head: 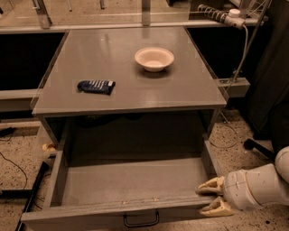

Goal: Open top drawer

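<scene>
The top drawer [131, 182] is pulled far out from under the grey cabinet top, showing its deep plain grey inside. Its black bar handle [141, 220] sits at the centre of the front, at the frame's bottom edge. My gripper [213, 197] is at the drawer's right front corner, on the end of the white arm that enters from the lower right. Its two cream fingers [210, 186] are spread apart, one above the other, with the drawer's front between them. They point left at the drawer's corner.
On the cabinet top [189, 85] stand a white bowl [154, 58] and a dark blue snack packet [95, 86]. A power strip [216, 13] with a cable hangs at the back right. Speckled floor lies on both sides, with black legs at the left.
</scene>
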`<state>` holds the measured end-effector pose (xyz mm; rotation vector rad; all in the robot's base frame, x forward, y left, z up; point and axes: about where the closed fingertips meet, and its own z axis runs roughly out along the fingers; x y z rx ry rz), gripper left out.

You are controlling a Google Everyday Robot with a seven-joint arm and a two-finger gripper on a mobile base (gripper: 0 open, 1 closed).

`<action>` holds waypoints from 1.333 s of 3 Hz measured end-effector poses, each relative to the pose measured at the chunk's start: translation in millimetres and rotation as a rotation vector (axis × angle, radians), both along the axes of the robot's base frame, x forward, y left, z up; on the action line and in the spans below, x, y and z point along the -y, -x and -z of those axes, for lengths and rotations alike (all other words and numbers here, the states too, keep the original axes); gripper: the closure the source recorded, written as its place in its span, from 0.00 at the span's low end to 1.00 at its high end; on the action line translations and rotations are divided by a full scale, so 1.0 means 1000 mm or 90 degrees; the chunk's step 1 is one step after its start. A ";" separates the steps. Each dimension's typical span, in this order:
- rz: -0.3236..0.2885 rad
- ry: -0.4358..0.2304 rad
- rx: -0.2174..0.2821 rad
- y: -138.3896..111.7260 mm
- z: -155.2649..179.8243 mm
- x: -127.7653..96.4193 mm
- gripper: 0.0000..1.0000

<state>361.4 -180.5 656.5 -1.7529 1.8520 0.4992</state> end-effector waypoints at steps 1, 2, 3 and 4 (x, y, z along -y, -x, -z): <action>0.000 0.000 0.000 0.000 0.000 0.000 0.34; 0.000 0.000 0.000 0.000 0.000 0.000 0.11; 0.000 0.000 0.000 0.000 0.000 0.000 0.00; 0.000 0.000 0.000 0.000 0.000 0.000 0.00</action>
